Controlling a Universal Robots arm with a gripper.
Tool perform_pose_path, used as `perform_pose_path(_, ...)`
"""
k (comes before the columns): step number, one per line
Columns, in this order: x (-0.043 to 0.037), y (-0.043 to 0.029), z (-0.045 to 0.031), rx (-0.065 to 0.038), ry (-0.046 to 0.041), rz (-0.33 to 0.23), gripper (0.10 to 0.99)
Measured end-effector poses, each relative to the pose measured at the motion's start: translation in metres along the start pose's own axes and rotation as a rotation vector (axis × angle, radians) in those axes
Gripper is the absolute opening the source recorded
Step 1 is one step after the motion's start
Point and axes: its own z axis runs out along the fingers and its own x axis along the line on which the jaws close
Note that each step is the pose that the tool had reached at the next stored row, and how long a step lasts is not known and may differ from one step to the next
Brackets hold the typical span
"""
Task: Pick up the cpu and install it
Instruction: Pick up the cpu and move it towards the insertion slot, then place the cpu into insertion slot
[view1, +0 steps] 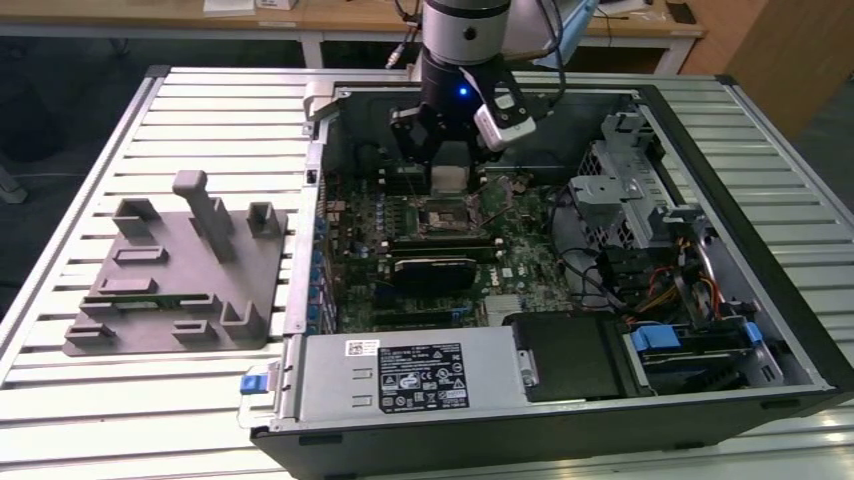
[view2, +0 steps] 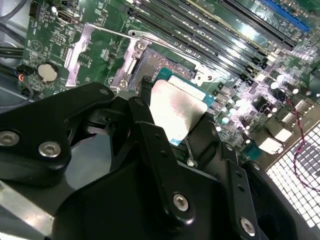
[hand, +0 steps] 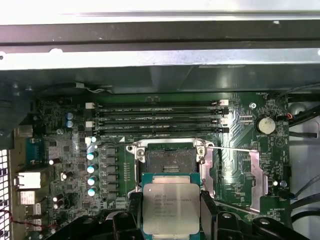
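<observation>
The cpu (hand: 170, 207), a flat square chip with a silver top plate and a green rim, is held between the black fingers of my gripper (hand: 170, 215), which is shut on its two sides. In the second wrist view the cpu (view2: 177, 109) hangs just above and beside the open motherboard socket (view2: 165, 67). In the first wrist view the socket (hand: 169, 159) lies directly beyond the chip, its metal frame swung open. In the exterior view my gripper (view1: 451, 178) hovers with the cpu (view1: 451, 179) over the motherboard, just behind the socket (view1: 442, 216).
The open computer case (view1: 747, 160) surrounds the motherboard, with memory slots (hand: 157, 117), a drive cage (view1: 627, 190) and cables on the exterior view's right, and a power supply (view1: 400, 375) at the front. A grey plastic fixture tray (view1: 180, 275) sits on the slatted table outside the case.
</observation>
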Motion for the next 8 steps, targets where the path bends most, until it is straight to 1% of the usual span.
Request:
perform_pose_path(2,-0.0023,0.0001,0.0002,0.0,0.0,0.0,0.545)
perform_pose_path(8,-0.0033,0.0001,0.0002,0.0,0.0,0.0,0.545)
